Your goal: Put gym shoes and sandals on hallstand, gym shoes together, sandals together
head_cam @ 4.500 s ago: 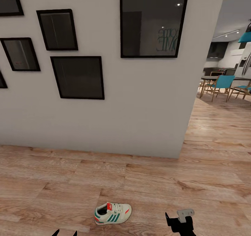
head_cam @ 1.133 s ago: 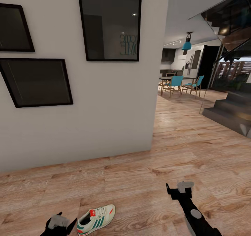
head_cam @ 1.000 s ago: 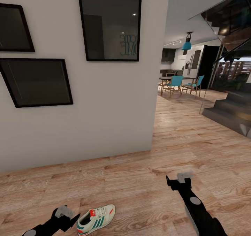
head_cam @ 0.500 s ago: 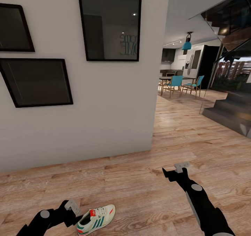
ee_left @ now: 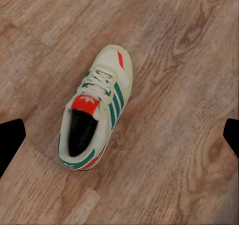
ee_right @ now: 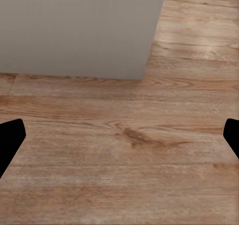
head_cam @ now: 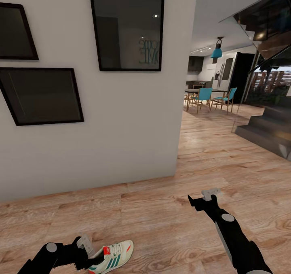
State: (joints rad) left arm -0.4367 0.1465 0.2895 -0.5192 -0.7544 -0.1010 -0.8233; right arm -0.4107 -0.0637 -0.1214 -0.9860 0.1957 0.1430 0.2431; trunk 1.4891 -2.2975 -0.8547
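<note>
Your left gripper moved in beside sneaker's heel since half second ago; jaws spread wide, holding nothing. Sneaker lies upright on floor near wall. Right gripper hovers over bare planks, fingers apart, holding nothing.

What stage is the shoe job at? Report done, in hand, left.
Done: nothing visibly placed; one gym shoe lies on the corridor floor.
In hand: the left gripper hangs open right by that shoe, fingers wide apart, not gripping it.
Left: grasp it and carry it to the rack. The right gripper is open, holding nothing.
</note>
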